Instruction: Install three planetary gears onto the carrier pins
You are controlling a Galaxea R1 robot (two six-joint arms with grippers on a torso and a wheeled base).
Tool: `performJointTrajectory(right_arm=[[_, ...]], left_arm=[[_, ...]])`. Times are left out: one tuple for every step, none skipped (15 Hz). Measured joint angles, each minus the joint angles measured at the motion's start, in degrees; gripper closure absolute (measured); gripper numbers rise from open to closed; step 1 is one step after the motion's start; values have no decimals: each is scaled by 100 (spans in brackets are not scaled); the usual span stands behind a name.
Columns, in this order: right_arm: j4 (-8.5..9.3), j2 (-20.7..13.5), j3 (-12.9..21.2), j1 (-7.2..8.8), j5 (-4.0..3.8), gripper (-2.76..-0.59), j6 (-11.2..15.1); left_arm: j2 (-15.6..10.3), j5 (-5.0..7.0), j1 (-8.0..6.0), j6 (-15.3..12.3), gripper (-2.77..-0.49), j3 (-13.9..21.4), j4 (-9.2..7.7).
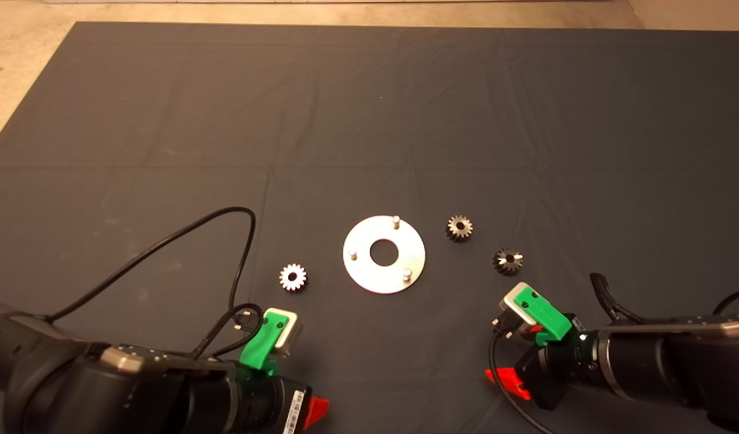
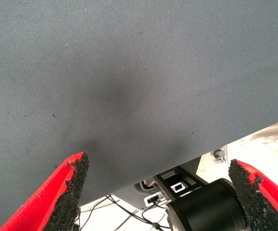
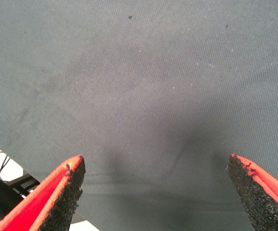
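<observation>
Planetary gears, three of them, lie loose on the mat (image 1: 164, 120) in the head view, none yet on a pin. A pale silvery gear (image 1: 293, 277) rests to the left of the carrier disc (image 1: 360, 274), while two darker gears sit to its right: one (image 1: 459, 228) close by the disc, the other (image 1: 507, 261) further toward the mat's right edge and a little nearer the front edge. All three lie flat with the bore facing up, which should suit a grasp from above. The disc lies flat near the middle of the mat's front half, and its three carrier pins (image 1: 396, 220) stand upright and bare around the central hole. Gears on both sides of the disc look set out so that either arm can reach one without crossing over. The left gripper (image 1: 312, 413) waits at the front left of the mat, the right gripper (image 1: 507, 383) at the front right, just short of the outer dark gear; neither touches anything.

From the left wrist, the left gripper's fingers (image 2: 71, 187) stand wide apart over bare mat, with the mat's edge and some floor and robot hardware beyond. No gear shows there.

From the right wrist, the right gripper's fingers (image 3: 67, 185) are likewise spread wide above plain mat cloth, holding nothing. I judge the task not begun, with a first pick-up next.
</observation>
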Motion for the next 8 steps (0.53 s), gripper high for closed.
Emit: performJointTrajectory(right_arm=[[0, 0, 1, 0, -1, -221, 0], [0, 0, 1, 0, 0, -221, 0], [0, 0, 0, 0, -1, -221, 0], [0, 0, 2, 0, -1, -221, 0], [0, -2, 0, -9, -1, -221, 0], [0, -2, 0, -9, -1, -221, 0], [1, -2, 0, -9, 0, -221, 0], [1, -2, 1, -9, -1, -221, 0]], left_arm=[[0, -1, -5, 0, -207, 0, 0], [-2, -3, -9, 0, -207, 0, 3], [0, -3, -9, 0, -207, 0, 0], [0, -3, -11, 2, -207, 0, 4], [0, -3, -9, 1, -207, 0, 2], [0, -3, -11, 2, -207, 0, 2], [0, -3, -9, 2, -207, 0, 2], [0, -3, -11, 2, -207, 0, 2]])
